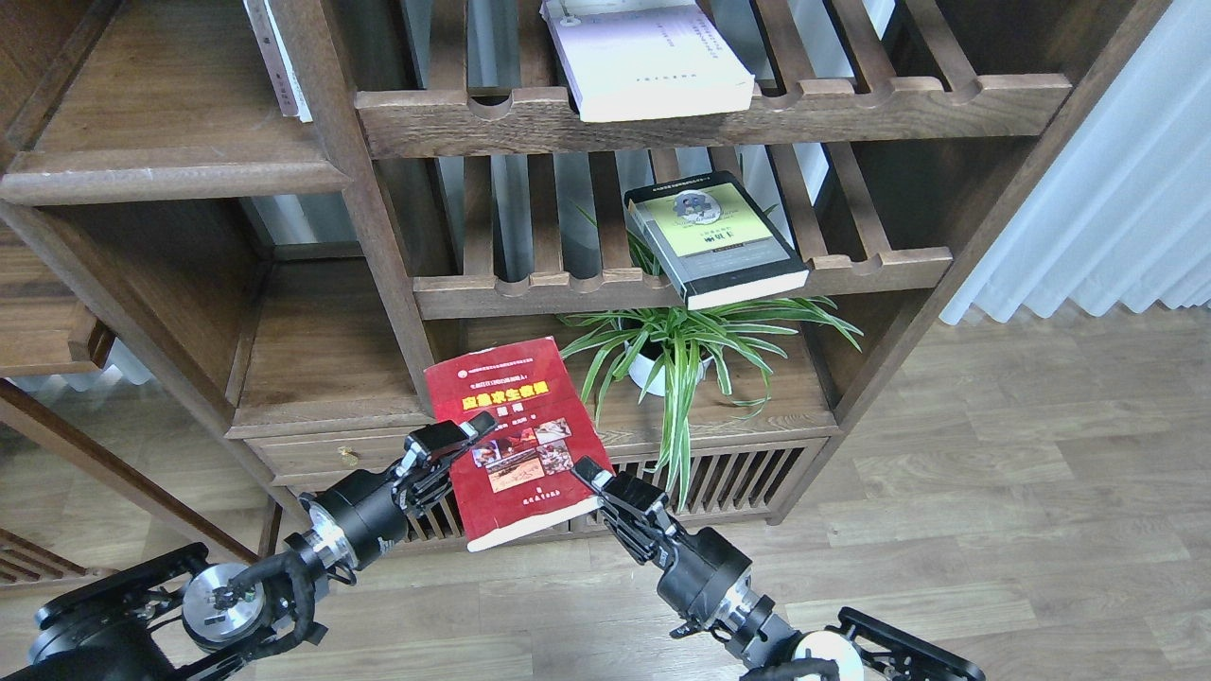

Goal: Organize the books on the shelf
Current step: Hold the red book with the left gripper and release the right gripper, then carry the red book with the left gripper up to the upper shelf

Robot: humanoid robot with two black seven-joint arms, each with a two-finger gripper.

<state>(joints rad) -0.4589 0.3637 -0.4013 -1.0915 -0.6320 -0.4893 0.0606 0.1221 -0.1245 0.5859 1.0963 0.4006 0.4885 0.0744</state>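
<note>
The red book [516, 435] with a yellow title and photos hangs tilted in the air in front of the bookcase's lower part. My left gripper [461, 437] is shut on its left edge, one finger over the cover. My right gripper [594, 473] touches the book's lower right edge; its fingers cannot be told apart. The black book [714, 236] with a lime-green panel lies on the middle slatted rack, overhanging its front rail. The white-lilac book [643, 57] lies on the upper slatted rack. The solid dark-brown shelf [170, 175] with a rounded front edge is at the upper left.
A white book [277, 57] stands at the right end of the solid shelf. A potted spider plant [676, 355] stands on the board under the racks, right of the red book. A thick post [364, 199] separates the shelf from the racks. A white curtain [1107, 208] hangs at the right.
</note>
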